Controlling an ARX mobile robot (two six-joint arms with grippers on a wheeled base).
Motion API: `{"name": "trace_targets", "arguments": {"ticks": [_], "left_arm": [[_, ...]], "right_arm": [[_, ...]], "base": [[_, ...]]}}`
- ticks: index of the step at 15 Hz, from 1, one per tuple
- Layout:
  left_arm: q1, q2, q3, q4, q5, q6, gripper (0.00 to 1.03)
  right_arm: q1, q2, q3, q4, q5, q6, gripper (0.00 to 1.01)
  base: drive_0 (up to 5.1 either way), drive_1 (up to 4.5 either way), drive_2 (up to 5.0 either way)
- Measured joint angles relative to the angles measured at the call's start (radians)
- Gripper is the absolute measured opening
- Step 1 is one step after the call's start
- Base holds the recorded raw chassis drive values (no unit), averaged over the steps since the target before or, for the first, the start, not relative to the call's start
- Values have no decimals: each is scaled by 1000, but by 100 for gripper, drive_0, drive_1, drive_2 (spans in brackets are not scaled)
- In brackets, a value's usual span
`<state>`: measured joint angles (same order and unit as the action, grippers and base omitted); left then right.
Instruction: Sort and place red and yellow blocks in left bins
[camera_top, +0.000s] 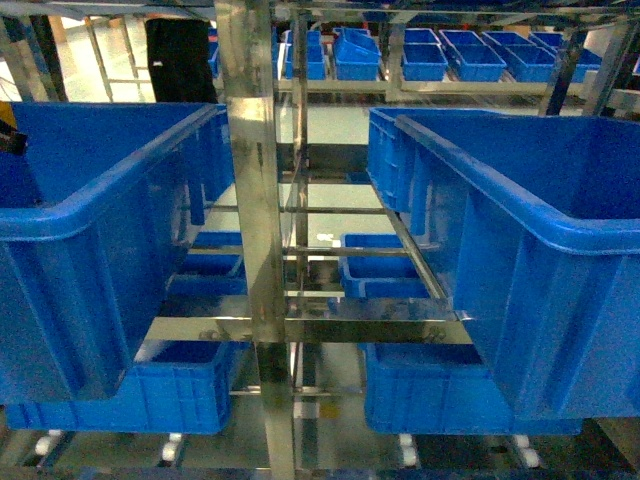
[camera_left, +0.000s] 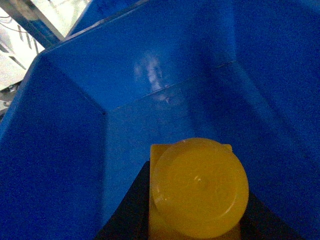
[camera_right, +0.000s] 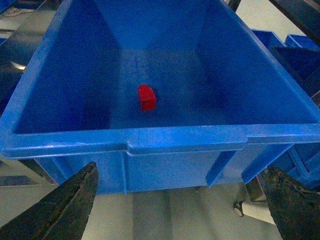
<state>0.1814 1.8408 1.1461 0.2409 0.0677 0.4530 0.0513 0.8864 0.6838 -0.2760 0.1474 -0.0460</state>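
- Yellow block (camera_left: 199, 189), glossy w/ round stud, gripped in left pincer (camera_left: 195, 220), about rim level over smooth-walled blue bin (camera_left: 60, 165).
- Red block (camera_right: 146, 97) on floor of other bin (camera_right: 150, 141), walls well apart.
- Right pincer (camera_right: 182, 200) wide open, outside thick rim.

no readable text or labels

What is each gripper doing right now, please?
Left gripper: shut on the yellow block, over a blue bin.
Right gripper: open, empty, outside the bin with the red block.
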Motion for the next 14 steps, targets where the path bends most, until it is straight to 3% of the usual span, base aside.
{"name": "trace_targets", "arguments": {"ticks": [6, 7, 10, 14], "left_arm": [[-10, 191, 280, -100, -40, -1, 27], [-32, 300, 363, -148, -88, -8, 27], [-36, 415, 492, -221, -146, -15, 27], [-21, 501, 647, -325, -177, -62, 27]], "right_arm": [[0, 0, 0, 0, 0, 0, 98], [0, 0, 0, 0, 0, 0, 98], [0, 0, 0, 0, 0, 0, 98], [0, 0, 0, 0, 0, 0, 98]], "base": [[0, 0, 0], [0, 0, 0], [0, 0, 0], [0, 0, 0]]}}
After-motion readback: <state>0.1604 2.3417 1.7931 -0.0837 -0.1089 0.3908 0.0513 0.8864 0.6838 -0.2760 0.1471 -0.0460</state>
